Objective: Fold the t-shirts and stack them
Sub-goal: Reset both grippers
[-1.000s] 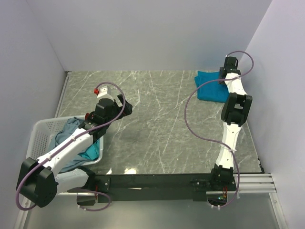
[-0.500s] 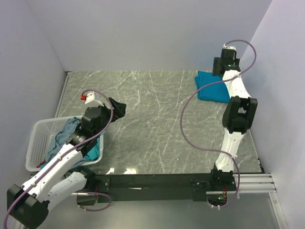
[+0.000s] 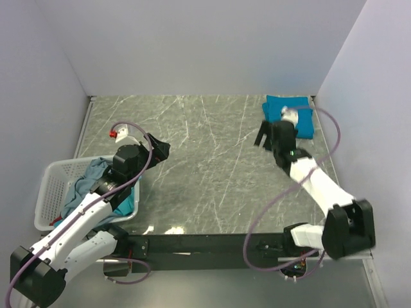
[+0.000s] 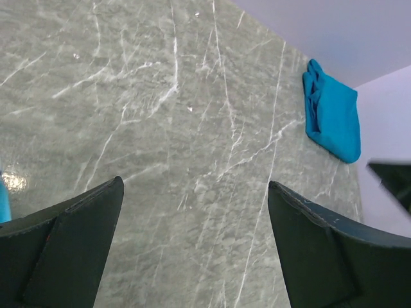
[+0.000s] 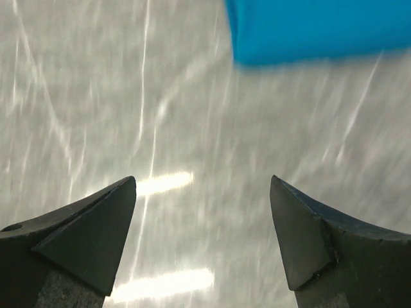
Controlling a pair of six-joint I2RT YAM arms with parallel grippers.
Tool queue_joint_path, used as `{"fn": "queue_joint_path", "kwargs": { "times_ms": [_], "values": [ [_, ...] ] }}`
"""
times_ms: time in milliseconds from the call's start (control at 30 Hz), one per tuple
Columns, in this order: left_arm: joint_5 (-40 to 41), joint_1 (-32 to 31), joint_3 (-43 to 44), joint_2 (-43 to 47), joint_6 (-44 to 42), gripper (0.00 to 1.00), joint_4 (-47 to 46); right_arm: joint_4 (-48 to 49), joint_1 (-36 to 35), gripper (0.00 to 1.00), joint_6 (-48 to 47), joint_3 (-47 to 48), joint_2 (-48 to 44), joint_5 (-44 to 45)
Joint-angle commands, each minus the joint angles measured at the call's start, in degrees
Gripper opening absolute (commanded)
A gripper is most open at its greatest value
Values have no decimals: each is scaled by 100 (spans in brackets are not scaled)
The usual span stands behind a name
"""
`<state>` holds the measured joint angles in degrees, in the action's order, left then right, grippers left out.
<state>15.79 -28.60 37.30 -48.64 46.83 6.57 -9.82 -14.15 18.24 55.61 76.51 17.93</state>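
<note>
Pale walls close in a grey marbled surface [image 3: 218, 160], bare across its middle. At its near left edge sits a white lattice basket [image 3: 52, 192], with unfolded t-shirts [image 3: 96, 172] heaped in it, grey-blue on top and teal below. One folded teal-blue shirt [image 3: 304, 127] lies flat in the far right corner, well apart from the basket.

The left gripper [image 3: 158, 148] hangs over bare stone just beyond the basket, its fingers spread wide with nothing between them. The right gripper [image 3: 263, 135] is beside the folded shirt, likewise released and empty; its wrist view is blurred.

By my reading, one shirt is done and the fetching of another is in hand. The next move calls for the left gripper to reach into the basket, pinch the top grey-blue cloth, and draw it out to the open middle for spreading.
</note>
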Motion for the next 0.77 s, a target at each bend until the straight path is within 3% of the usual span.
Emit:
{"fn": "queue_joint_path", "kwargs": {
  "times_ms": [0,133,433,733],
  "values": [
    [-137,-5,164,4,-16,99,-15,876,-114,91,1057,-1304,-969,-562],
    [-173,-5,6,118,19,99,-129,807,-158,91,1112,-2517,-2206,-843],
    [-129,-5,-223,487,37,99,-218,534,-149,96,1313,-3557,-5072,-818],
    [-269,-14,-170,285,81,100,-182,95,-149,97,1094,-3601,-6051,-397]
  ]
}}
